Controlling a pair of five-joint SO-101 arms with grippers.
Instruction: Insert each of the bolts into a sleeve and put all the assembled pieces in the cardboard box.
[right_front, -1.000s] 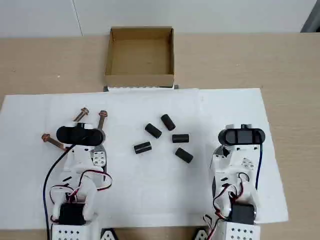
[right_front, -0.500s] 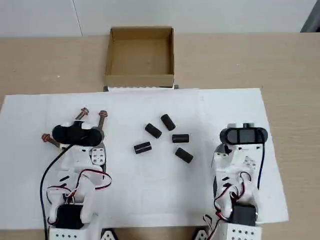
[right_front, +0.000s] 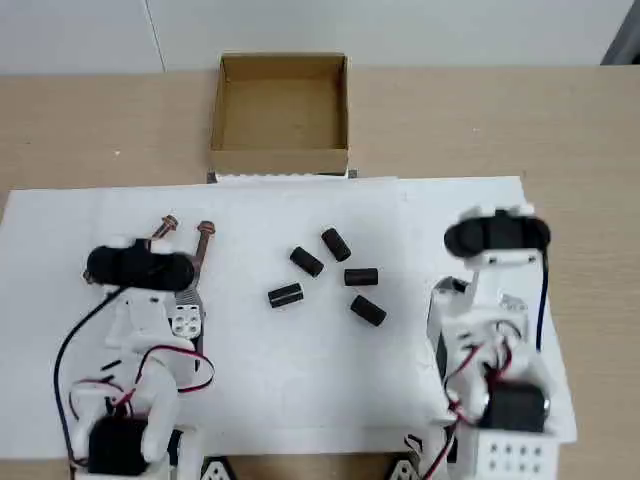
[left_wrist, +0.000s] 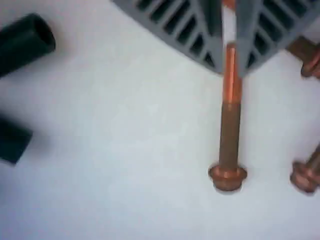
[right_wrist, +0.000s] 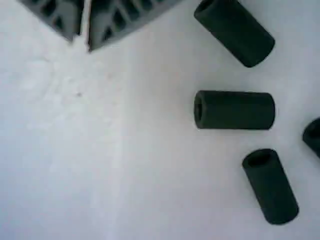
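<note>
Left pincer (left_wrist: 231, 55) clenched, thin slit between jaws, over threaded end of bolt (left_wrist: 229, 130) lying on paper (left_wrist: 125, 150). Bolt long axis in line with slit, head pointing away from pincer. Right pincer (right_wrist: 82, 37) clenched too, near sleeves (right_wrist: 234, 110). Left arm nearer bolt; likely needs opening first.

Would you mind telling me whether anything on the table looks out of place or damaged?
Nothing stands out. The black sleeves lie loose on the white sheet, the bolts lie flat on it too, and the cardboard box stands upright and empty.
</note>
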